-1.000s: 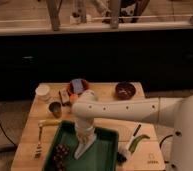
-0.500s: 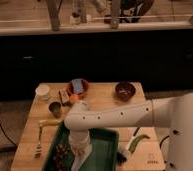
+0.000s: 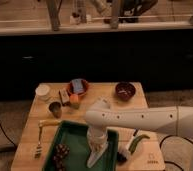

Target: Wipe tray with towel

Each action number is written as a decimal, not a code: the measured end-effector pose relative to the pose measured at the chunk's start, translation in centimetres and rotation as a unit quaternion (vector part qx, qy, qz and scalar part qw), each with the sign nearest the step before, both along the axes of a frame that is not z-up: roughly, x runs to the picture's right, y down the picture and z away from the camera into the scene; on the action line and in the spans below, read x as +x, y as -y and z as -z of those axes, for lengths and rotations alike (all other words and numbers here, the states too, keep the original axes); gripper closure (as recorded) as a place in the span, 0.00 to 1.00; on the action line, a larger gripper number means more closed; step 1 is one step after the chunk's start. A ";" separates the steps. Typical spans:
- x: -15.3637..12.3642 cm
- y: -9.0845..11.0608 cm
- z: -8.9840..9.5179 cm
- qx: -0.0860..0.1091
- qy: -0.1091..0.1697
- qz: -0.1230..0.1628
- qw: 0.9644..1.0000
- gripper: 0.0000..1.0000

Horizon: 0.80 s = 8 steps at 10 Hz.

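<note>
Your gripper (image 3: 97,141) hangs straight down over the green tray (image 3: 72,136) at the near edge of the desk (image 3: 150,156), with the pale towel (image 3: 95,154) trailing below it onto the tray floor, right of centre. You cannot tell from here how the fingers are set; the towel appears to hang from them, but the grip itself is hidden. A dark clump, possibly grapes (image 3: 60,153), lies in the tray's near-left part, so that side looks unwiped, and no clear sign shows how much of the floor has been covered. Judging by this, wiping is under way with much of the tray left. Beyond it stand a white cup (image 3: 42,91) and a reddish bowl (image 3: 125,90), and a fork (image 3: 39,145) lies left of the tray.
</note>
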<state>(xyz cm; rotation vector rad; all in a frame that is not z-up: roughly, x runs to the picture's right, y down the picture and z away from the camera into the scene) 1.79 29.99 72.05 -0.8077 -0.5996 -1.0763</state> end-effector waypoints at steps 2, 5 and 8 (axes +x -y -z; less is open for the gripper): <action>0.7 1.3 -0.8 0.006 0.001 -0.001 1.000 0.99; -2.0 2.5 -1.4 0.007 0.021 0.011 1.000 0.99; -8.0 2.2 -0.9 -0.002 0.068 0.039 0.997 0.99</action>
